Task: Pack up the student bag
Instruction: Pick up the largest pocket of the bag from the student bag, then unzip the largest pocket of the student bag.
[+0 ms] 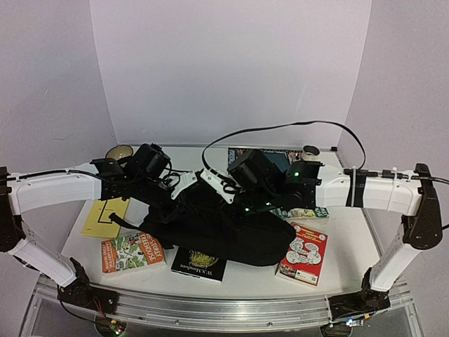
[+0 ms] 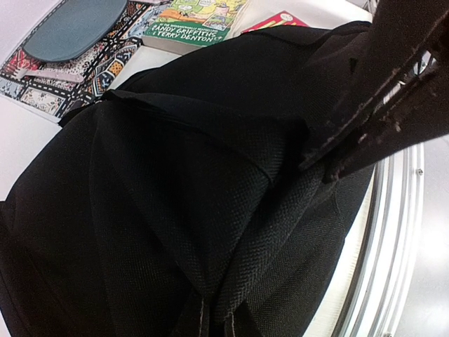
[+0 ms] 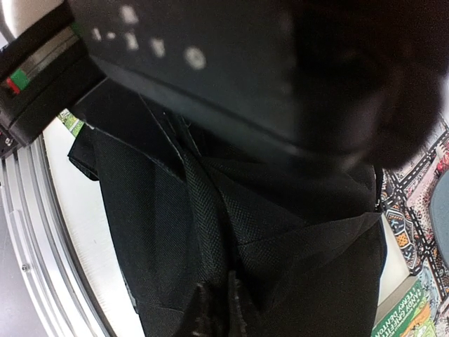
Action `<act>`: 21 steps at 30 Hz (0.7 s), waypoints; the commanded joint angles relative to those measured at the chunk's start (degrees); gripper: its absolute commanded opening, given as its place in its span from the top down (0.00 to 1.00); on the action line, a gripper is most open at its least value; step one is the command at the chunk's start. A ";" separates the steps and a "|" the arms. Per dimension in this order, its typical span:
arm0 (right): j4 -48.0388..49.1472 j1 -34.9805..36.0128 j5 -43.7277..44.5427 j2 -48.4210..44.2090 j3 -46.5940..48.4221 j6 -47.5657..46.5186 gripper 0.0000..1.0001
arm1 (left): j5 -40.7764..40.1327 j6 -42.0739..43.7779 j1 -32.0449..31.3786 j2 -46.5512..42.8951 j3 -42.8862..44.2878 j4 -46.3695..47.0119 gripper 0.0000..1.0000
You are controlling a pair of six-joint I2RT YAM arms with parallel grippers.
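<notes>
The student bag (image 1: 224,235), a soft black backpack, lies slumped in the middle of the table. My left gripper (image 1: 185,191) reaches in from the left and is shut on a fold of the bag's top edge; the left wrist view shows the fabric (image 2: 175,175) pinched between its fingers (image 2: 200,324). My right gripper (image 1: 215,188) reaches in from the right and is shut on the same upper edge, with a fold of the bag (image 3: 154,225) between its fingers (image 3: 205,312). The two grippers are close together. The bag's opening is hidden.
Books lie around the bag: a yellow one (image 1: 105,216), a green and orange one (image 1: 132,253), a black one (image 1: 199,263), a red and white one (image 1: 303,253), a green one (image 2: 193,21) and a patterned one (image 2: 77,56) behind. Two cups (image 1: 119,152) (image 1: 310,151) stand at the back.
</notes>
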 commanded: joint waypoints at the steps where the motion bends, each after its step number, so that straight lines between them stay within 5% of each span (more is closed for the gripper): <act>1: -0.78 0.14 -1.01 -4.90 -1.27 0.34 0.98 | -0.58 -0.34 0.22 -1.59 2.74 5.02 1.00; 8: -0.78 0.14 -3.88 -7.68 -2.84 1.53 0.99 | -1.38 -0.87 0.65 -0.85 2.88 4.89 1.00; 21: -0.09 0.17 -6.44 -7.02 -3.43 2.09 0.85 | 2.72 -1.58 0.69 -0.50 3.90 4.89 1.00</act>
